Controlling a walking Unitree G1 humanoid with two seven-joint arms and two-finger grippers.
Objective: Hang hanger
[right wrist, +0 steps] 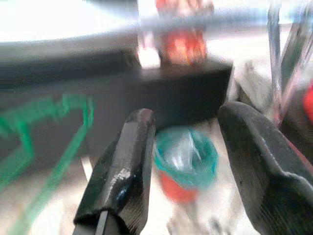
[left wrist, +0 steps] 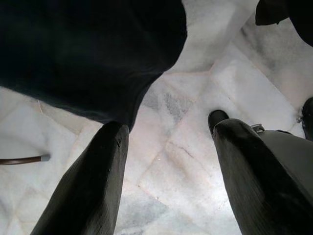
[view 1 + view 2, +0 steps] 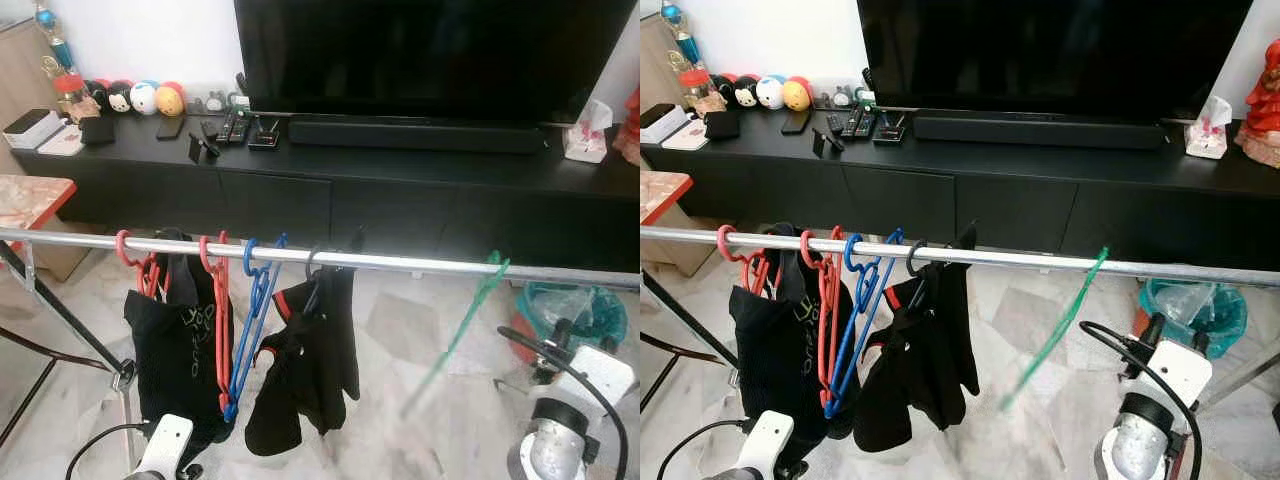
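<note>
Inventory, left to right. Long silver metal clothes rail (image 3: 420, 263), running level across the room in front of a low black TV cabinet (image 3: 400, 195). On the rail's left portion: red plastic hangers (image 3: 215, 300) carrying a black garment (image 3: 175, 345); blue plastic hanger (image 3: 255, 310), bare; dark hanger with a second black garment with red trim (image 3: 305, 370). Further right, well apart from that cluster: thin green plastic hanger (image 3: 470, 315), hook over the rail, body blurred and slanting down toward the robot's left, apparently swinging. Its long axis lies at a diagonal instead of hanging square under the rail. Left end effector (image 2: 166, 186): low beside the first black garment, two black fingers spread wide over pale marble floor (image 2: 186, 161), holding nothing. Right end effector (image 1: 188, 166): fingers parted wide, empty; between them a teal-lined bin (image 1: 188, 156) on the floor, the green hanger to one side of the near finger. From the head views the right arm's wrist housing (image 3: 575, 395) sits below and to the right of the green hanger, nearer than the left arm. Judgement: the hanger looks already hooked and let go; any correction falls to the right arm, reaching up and leftward.
</note>
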